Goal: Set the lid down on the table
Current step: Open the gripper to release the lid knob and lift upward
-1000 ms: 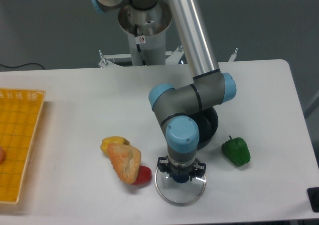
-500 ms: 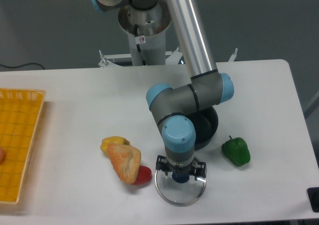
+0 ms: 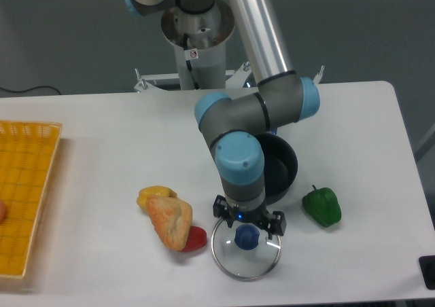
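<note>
Lid (image 3: 246,250): lying flat on the white bench (image 3: 102,130), near edge, between bread (image 3: 170,220) and green pepper (image 3: 321,206).
Gripper (image 3: 248,220): hovering just above the knob, fingers (image 3: 219,208) released.

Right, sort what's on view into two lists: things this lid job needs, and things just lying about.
Part of the job:
- lid, lying flat
- table
- pincer, just above the knob
- pot, uncovered

Just lying about:
- green pepper
- bread
- yellow pepper
- red pepper
- yellow mesh tray
</note>
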Motion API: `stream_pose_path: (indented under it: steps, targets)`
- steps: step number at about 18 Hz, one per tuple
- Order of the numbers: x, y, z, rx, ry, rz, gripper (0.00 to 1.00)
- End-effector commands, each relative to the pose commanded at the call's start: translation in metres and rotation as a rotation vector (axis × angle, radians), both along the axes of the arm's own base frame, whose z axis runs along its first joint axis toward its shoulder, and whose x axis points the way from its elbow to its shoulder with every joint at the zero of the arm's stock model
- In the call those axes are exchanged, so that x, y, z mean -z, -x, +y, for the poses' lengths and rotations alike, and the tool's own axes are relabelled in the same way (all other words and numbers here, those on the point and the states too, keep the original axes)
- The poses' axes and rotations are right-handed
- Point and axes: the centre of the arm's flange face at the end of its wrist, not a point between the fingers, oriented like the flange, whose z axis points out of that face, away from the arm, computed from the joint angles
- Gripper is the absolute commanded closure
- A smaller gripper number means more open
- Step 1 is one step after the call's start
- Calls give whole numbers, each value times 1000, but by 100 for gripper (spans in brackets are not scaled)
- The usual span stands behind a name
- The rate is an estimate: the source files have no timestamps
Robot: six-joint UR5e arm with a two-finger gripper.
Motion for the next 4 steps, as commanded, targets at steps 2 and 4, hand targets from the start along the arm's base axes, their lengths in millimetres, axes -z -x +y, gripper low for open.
stream_pose_path:
  steps: [2,4]
  targets:
    - [-9,-9,-7,42,4,5,0]
    - [-10,-13,-11,88,16,7,0]
